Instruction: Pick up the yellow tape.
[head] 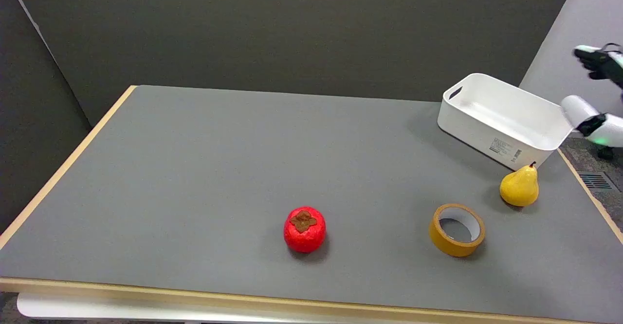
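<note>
Here the yellow tape (457,230) lies flat near the table's (194,168) front edge, toward its right corner, close to a pear (520,186). The robot hand (599,62), off the right edge, is too cropped to read. Reaching in could nudge the pear.

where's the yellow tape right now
In the head view the yellow tape lies flat on the grey table, right of centre near the front edge, between the red persimmon and the yellow pear.
</note>
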You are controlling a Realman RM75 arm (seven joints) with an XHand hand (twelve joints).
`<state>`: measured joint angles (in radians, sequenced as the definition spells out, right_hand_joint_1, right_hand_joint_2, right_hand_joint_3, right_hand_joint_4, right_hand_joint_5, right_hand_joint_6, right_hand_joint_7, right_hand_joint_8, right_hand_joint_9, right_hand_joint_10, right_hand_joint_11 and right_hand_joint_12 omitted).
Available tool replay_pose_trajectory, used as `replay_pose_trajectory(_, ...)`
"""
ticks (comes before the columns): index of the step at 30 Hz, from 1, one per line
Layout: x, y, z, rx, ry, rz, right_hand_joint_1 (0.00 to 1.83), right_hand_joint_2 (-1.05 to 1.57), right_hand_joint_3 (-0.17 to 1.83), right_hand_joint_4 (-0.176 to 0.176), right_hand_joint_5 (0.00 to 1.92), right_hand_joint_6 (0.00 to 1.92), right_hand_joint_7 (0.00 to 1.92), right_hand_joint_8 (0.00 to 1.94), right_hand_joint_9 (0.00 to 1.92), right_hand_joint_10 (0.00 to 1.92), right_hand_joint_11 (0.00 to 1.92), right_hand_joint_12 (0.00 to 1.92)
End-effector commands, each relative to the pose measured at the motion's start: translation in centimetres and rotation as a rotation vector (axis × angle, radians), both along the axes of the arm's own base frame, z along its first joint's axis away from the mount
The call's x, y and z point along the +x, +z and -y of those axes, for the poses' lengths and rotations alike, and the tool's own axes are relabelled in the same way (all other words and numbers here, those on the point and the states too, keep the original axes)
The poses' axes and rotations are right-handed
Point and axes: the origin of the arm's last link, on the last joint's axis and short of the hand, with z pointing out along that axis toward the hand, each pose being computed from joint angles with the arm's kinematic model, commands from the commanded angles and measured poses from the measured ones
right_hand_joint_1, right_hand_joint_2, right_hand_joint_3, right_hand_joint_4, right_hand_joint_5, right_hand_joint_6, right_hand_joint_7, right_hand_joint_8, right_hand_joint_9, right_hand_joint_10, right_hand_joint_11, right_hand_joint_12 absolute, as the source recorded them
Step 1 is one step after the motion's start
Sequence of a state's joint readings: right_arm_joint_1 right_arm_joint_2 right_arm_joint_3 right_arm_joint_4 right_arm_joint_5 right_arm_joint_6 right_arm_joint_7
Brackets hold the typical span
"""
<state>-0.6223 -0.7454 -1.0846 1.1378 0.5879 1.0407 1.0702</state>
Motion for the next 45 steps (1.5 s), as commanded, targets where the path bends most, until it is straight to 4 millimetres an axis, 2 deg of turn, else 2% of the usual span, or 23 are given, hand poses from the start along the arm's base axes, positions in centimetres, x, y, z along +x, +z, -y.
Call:
replay_pose_trajectory(1, 0.5, -11.7, -0.5, 0.171, -0.201, -0.334, 0.39, 0.56, 0.96, 0.129, 0.19, 0.44, 0.27, 0.33, 0.2, 0.57, 0.07, 1.13)
replay_pose_trajectory(7, -3.3, -14.6, -1.0, 0.213, -0.34, -0.41, 0.37, 0.53, 0.96, 0.119, 0.13, 0.38, 0.21, 0.29, 0.16, 0.54, 0.05, 1.12)
replay_pose_trajectory(10, -4.6, -15.7, -1.3, 0.24, -0.379, -0.408, 0.34, 0.51, 0.97, 0.106, 0.07, 0.28, 0.12, 0.25, 0.09, 0.53, 0.03, 1.04)
replay_pose_trajectory(13, -5.3, -16.4, -1.7, 0.253, -0.426, -0.436, 0.31, 0.47, 0.95, 0.095, 0.06, 0.16, 0.08, 0.2, 0.05, 0.49, 0.03, 0.99)
replay_pose_trajectory(17, -6.7, -17.4, -2.4, 0.264, -0.525, -0.504, 0.3, 0.48, 0.94, 0.08, 0.0, 0.13, 0.02, 0.13, 0.01, 0.4, 0.02, 0.94)
replay_pose_trajectory(19, -7.2, -17.9, -2.8, 0.27, -0.56, -0.533, 0.28, 0.47, 0.92, 0.065, 0.0, 0.01, 0.0, 0.07, 0.0, 0.31, 0.0, 0.93)
replay_pose_trajectory(23, -7.5, -18.4, -3.7, 0.258, -0.584, -0.601, 0.3, 0.46, 0.92, 0.059, 0.0, 0.0, 0.0, 0.03, 0.0, 0.25, 0.0, 0.87)
replay_pose_trajectory(28, -7.6, -18.0, -4.6, 0.224, -0.609, -0.661, 0.31, 0.43, 0.86, 0.052, 0.0, 0.0, 0.0, 0.0, 0.0, 0.15, 0.0, 0.86)
replay_pose_trajectory(33, -7.4, -17.7, -4.4, 0.226, -0.614, -0.682, 0.32, 0.43, 0.86, 0.048, 0.0, 0.0, 0.0, 0.0, 0.0, 0.13, 0.0, 0.85)
replay_pose_trajectory(41, -6.5, -16.6, -3.4, 0.211, -0.594, -0.716, 0.32, 0.43, 0.86, 0.044, 0.0, 0.0, 0.0, 0.0, 0.0, 0.12, 0.0, 0.84)
replay_pose_trajectory(45, -6.9, -15.4, -2.4, 0.187, -0.623, -0.705, 0.31, 0.43, 0.86, 0.047, 0.0, 0.0, 0.0, 0.0, 0.0, 0.15, 0.0, 0.85)
